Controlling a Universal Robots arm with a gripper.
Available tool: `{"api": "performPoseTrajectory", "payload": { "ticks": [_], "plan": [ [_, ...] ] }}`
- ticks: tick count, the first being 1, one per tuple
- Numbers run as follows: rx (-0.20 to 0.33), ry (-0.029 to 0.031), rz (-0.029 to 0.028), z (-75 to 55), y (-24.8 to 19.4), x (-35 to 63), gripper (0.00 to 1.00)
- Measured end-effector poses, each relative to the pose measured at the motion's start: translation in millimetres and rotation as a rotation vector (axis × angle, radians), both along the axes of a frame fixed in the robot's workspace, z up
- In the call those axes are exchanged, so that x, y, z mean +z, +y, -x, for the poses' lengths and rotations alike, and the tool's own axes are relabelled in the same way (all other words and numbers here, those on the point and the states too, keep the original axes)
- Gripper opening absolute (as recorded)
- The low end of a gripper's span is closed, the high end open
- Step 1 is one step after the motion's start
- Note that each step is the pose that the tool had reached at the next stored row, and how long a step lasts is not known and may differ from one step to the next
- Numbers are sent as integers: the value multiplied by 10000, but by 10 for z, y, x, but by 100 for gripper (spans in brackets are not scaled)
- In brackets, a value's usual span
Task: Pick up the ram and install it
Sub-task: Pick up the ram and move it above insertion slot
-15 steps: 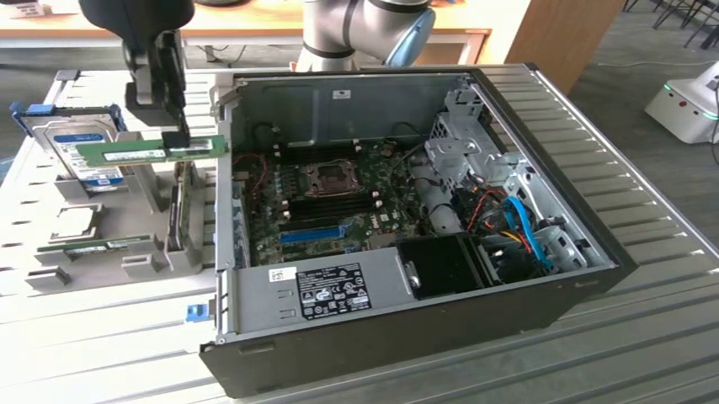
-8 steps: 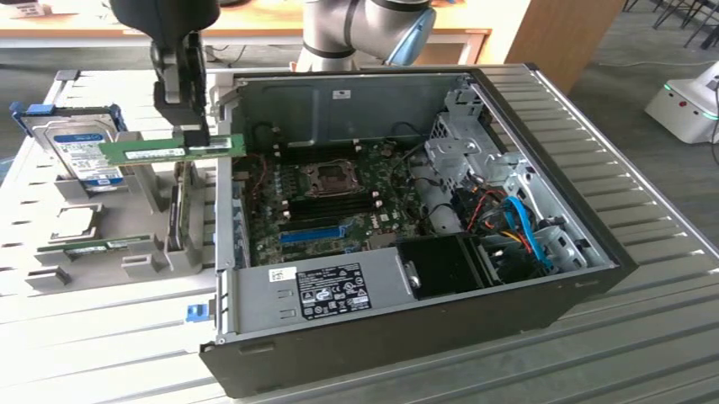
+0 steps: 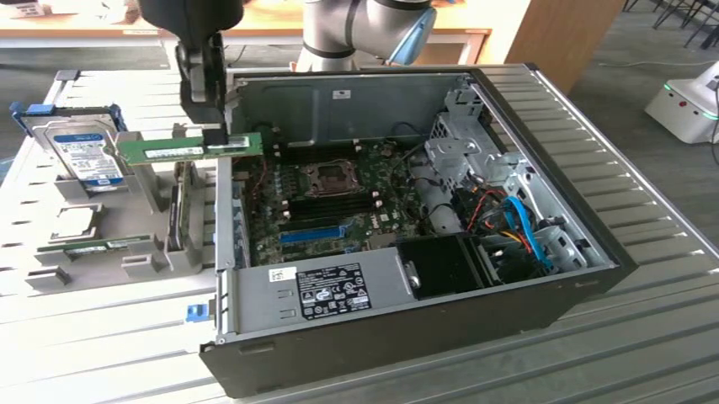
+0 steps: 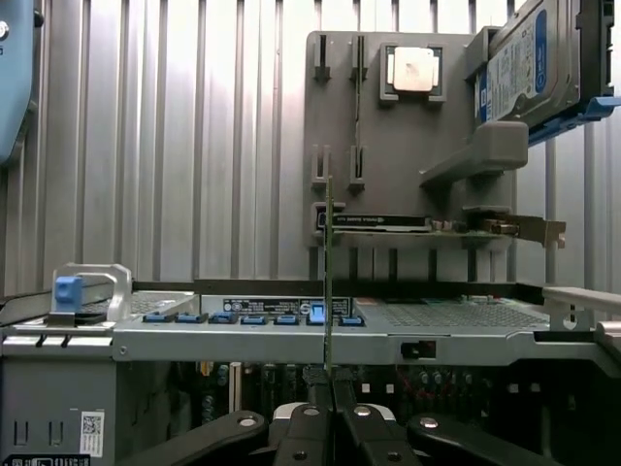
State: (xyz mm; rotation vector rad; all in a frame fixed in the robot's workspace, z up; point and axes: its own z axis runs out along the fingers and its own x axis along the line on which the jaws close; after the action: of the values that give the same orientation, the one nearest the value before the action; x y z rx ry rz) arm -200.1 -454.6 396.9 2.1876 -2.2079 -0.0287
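The fingers (image 4: 316,388) of the gripper (image 3: 215,145) stand narrow, pinched on the ram (image 3: 157,151), which they grip off its middle. The ram is in the air, standing on edge with its long side level, at the wall of the open case (image 3: 450,332) on the exterior view's left. It is clear of the motherboard (image 3: 326,202) and not yet seated. Beyond the case, a grey holder (image 4: 427,136) sits on the ribbed bench (image 3: 629,337) with another green stick (image 3: 107,247) lying in it. At its far end is a hard drive (image 3: 84,151)
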Motion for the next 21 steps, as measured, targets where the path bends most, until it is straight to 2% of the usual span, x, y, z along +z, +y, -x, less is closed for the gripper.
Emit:
{"api": "performPoseTrajectory", "payload": {
  "ticks": [21],
  "plan": [
    [55, 0, -1, -575, 0, 0, 12]
  ]
}}
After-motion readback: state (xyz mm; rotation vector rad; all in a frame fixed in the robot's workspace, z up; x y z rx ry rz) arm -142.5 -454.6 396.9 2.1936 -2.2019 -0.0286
